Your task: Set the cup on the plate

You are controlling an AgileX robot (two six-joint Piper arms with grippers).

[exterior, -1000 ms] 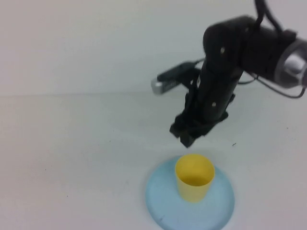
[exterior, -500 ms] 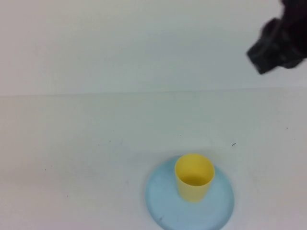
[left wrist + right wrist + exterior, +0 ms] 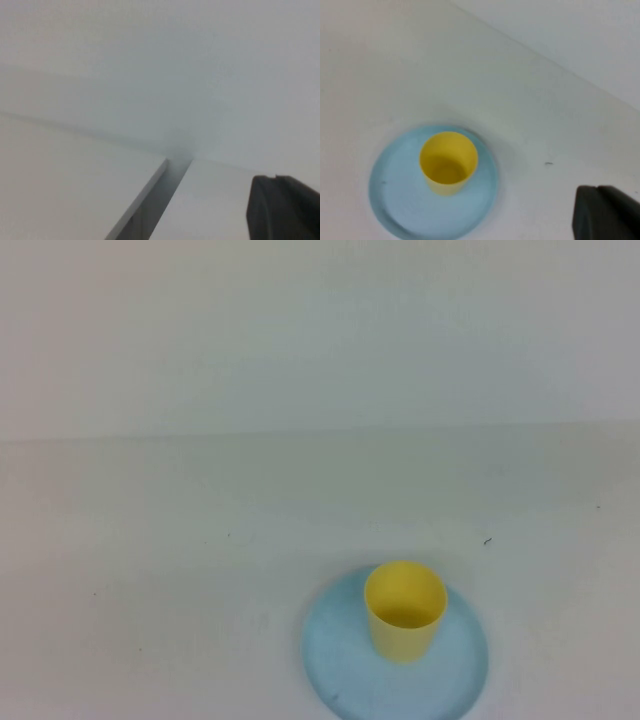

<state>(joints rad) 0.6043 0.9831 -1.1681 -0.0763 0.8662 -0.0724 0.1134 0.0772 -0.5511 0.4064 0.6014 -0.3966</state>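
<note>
Soft, even, bright light fills the room, with no hard glare. The yellow cup (image 3: pixel 404 610) throws only a faint shadow onto the light-blue plate (image 3: pixel 340 665). A pale haze washes the white table (image 3: pixel 150 560). Both wrist views are soft, their dark corner shapes blurred.

In your high view neither arm appears. The left gripper (image 3: pixel 282 207) shows only as a dark part at the corner of its own wrist view, and the right gripper (image 3: pixel 605 212) shows the same way in its wrist view. You cannot judge from these whether either one grips anything.
</note>
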